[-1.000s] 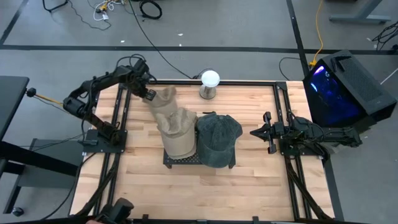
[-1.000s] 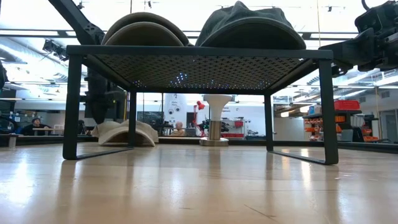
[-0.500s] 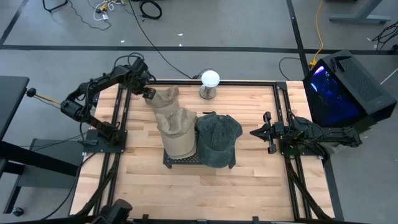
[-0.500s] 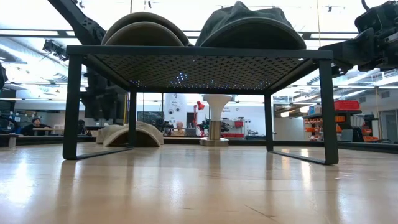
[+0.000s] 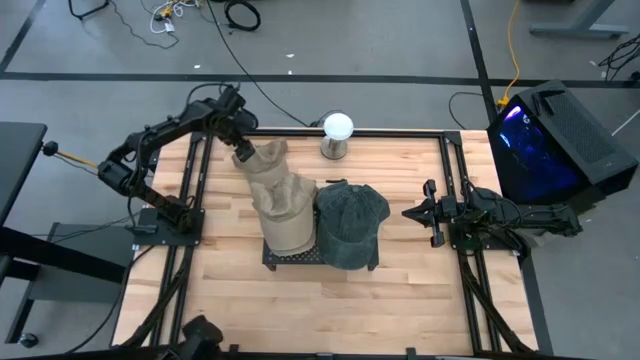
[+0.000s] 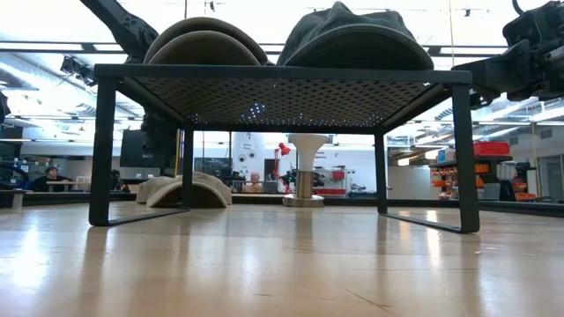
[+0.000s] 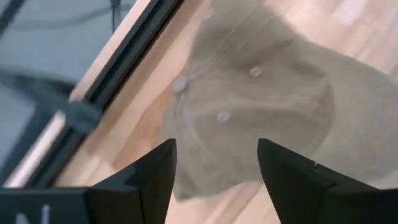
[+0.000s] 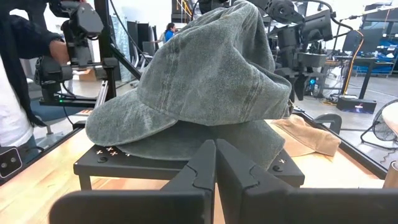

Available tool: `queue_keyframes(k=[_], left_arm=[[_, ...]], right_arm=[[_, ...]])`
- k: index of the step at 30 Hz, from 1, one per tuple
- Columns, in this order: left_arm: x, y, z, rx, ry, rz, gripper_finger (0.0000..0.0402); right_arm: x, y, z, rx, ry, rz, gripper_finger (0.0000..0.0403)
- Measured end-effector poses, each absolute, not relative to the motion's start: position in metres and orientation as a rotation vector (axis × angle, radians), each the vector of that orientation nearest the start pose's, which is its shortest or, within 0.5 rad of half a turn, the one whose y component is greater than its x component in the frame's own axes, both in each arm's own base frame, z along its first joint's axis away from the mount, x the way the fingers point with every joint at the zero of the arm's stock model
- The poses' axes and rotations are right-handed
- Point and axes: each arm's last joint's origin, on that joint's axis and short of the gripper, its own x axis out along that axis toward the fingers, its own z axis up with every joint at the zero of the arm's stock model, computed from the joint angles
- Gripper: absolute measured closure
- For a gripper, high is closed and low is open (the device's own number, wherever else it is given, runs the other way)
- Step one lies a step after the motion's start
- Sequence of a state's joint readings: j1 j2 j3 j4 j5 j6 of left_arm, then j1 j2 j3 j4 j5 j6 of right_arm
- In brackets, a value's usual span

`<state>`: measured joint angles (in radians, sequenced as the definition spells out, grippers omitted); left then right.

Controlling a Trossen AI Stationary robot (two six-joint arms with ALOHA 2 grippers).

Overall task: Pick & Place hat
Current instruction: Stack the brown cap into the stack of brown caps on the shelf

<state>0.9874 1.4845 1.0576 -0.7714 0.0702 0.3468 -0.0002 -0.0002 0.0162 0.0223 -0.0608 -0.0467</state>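
A tan hat (image 5: 265, 160) lies on the table by its far left edge, brim and crown on the wood (image 6: 185, 189). My left gripper (image 5: 241, 152) hangs open just above its left side; in the left wrist view the hat (image 7: 261, 106) shows below the spread fingers, clear of them. More tan hats (image 5: 283, 212) and a dark grey hat (image 5: 350, 222) rest on the black mesh rack (image 5: 300, 257) at the table's middle. My right gripper (image 5: 408, 212) waits shut at the right edge, pointing level at the grey hat (image 8: 199, 74).
A white globe on a stand (image 5: 338, 132) is at the far edge, right of the loose hat. Black frame rails (image 5: 195, 180) run along both sides. A computer case with blue light (image 5: 545, 140) is beyond the right edge. A person (image 8: 12, 74) stands at the table's near edge.
My left gripper has opened and let go of the tan hat, then risen a little and rolled about its own axis. The hat has stayed flat on the table at the far left, shifted slightly toward the rack.
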Motion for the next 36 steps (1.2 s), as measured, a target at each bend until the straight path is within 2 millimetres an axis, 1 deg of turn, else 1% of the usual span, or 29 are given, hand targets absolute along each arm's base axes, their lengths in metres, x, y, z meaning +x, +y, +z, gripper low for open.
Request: queue_keyframes(k=[9, 19, 25, 31, 36], left_arm=[[0.177, 0.229, 0.234, -0.065, 1.135, 0.45, 0.0174], [0.187, 0.221, 0.234, 0.188, 1.179, 0.265, 0.0175], [0.19, 0.218, 0.234, 0.344, 1.204, 0.148, 0.0175], [0.191, 0.218, 0.234, 0.423, 1.211, 0.091, 0.0175], [0.191, 0.218, 0.234, 0.397, 1.206, 0.109, 0.0175]], right_arm=[[0.097, 0.002, 0.171, -0.048, -0.04, 0.06, 0.0388], [0.097, 0.002, 0.171, -0.048, -0.04, 0.06, 0.0388], [0.097, 0.002, 0.171, -0.048, -0.04, 0.06, 0.0388], [0.097, 0.002, 0.171, -0.048, -0.04, 0.06, 0.0388], [0.097, 0.002, 0.171, -0.048, -0.04, 0.06, 0.0388]])
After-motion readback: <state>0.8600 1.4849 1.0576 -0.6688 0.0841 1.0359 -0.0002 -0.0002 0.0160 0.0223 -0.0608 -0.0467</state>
